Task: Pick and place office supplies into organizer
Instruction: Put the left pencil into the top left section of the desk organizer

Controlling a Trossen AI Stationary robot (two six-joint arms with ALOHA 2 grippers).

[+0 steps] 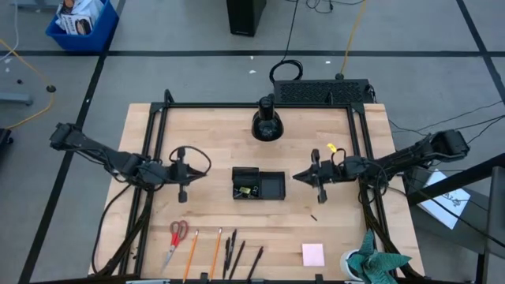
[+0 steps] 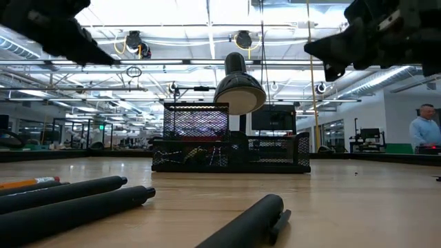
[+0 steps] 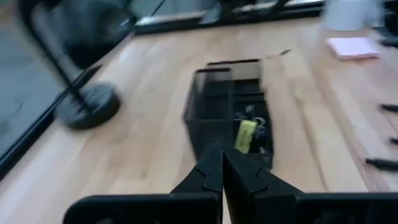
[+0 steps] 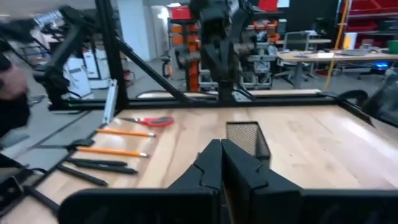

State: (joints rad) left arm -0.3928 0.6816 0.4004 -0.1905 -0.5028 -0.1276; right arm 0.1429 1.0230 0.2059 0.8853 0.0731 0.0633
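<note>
The black mesh organizer [image 1: 259, 184] sat at the middle of the wooden table [image 1: 331, 229], a small yellow piece [image 3: 246, 134] and tiny binder clips lying in one end compartment. At its nine o'clock the left gripper [image 1: 183, 194] hung above the boards with fingers pressed together, empty. At three o'clock the right gripper [image 1: 320, 192] hung likewise closed on nothing. Toward six o'clock, along the near edge, lay red-handled scissors [image 1: 177, 237], two orange pencils [image 1: 192, 251], several dark pens [image 1: 235, 254] and a pink sticky-note pad [image 1: 313, 254].
</note>
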